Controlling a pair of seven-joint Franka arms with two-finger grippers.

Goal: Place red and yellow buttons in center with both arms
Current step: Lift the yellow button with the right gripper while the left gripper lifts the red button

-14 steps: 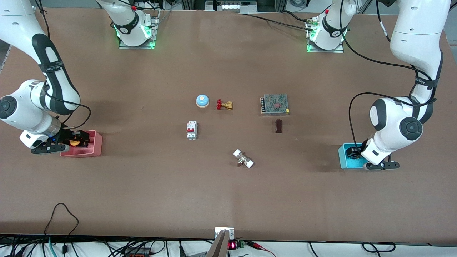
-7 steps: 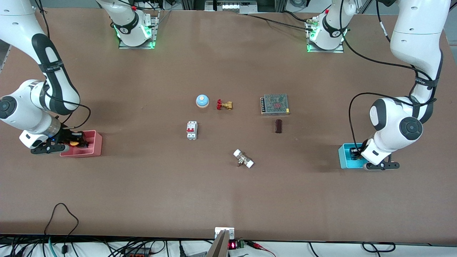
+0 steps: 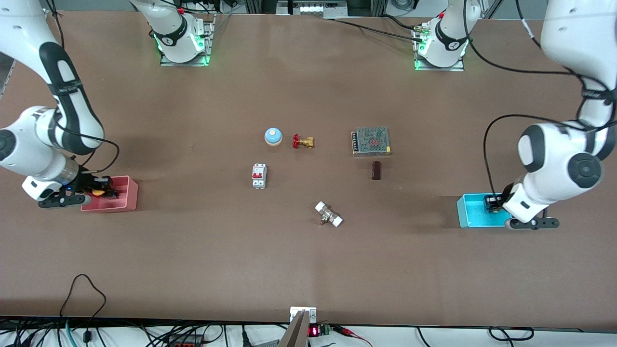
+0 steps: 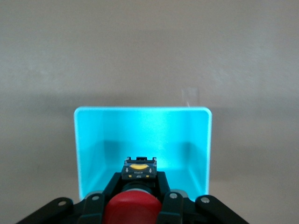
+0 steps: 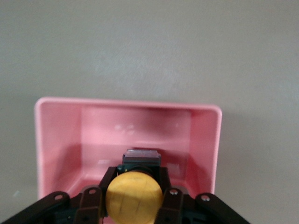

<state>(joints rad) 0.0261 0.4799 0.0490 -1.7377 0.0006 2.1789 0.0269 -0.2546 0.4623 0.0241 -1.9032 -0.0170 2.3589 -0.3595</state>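
Note:
My right gripper (image 3: 102,192) is shut on the yellow button (image 3: 98,193) and holds it over the pink tray (image 3: 126,205) at the right arm's end of the table. In the right wrist view the yellow cap (image 5: 134,198) sits between the fingers (image 5: 106,179), above the tray's floor (image 5: 135,130). My left gripper (image 3: 492,202) is over the cyan tray (image 3: 470,212) at the left arm's end. In the left wrist view it (image 4: 139,175) is shut on the red button (image 4: 130,209), whose black body points into the tray (image 4: 140,112). The brown center (image 3: 308,178) holds neither button.
Around the middle stand a blue dome bell (image 3: 273,136), a brass valve with a red handwheel (image 3: 302,141), a white circuit breaker (image 3: 259,175), a mesh-topped power supply (image 3: 370,140), a dark brown block (image 3: 376,170) and a white-ended fitting (image 3: 329,214).
The left arm has risen with the red button. The right gripper has stayed in place with the yellow button.

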